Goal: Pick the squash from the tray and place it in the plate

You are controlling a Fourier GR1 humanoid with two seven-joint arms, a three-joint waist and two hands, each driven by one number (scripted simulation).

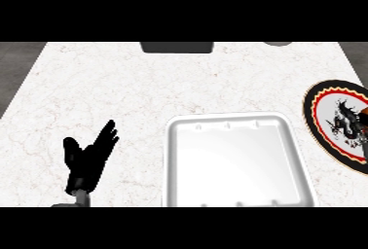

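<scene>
1. Only a bit of the squash shows in the head view, at the right edge over the plate: the white tray [237, 163] holds nothing that can be made out, and its near edge is cut off at the bottom of the view.
2. The plate [332, 124] lies at the right edge of the counter [144, 82], well apart from the left hand and near the tray's far right corner; its right side runs out of the view, so only part of the round shows.
3. Only a bit of the right hand is in view, at the right edge by the squash.
4. The left hand [84, 163] stands at the lower left, to the left of the tray and apart from it, fingers straight and pointing up and away, thumb spread to the side, holding nothing. Only a short grey piece of its forearm shows below it.
5. The tray is a shallow rectangle with rounded corners and a raised rim, smooth and plain white, with small notches along its far and near walls.
6. The plate has a dark outer band, a red ring with yellow marks, and a white middle carrying a black figure too small to read.
7. The counter is pale marble with thin reddish veins. At its far edge sits a dark rectangular object [176, 47], cut off at the top; beside the counter, a grey floor shows at the left.
</scene>
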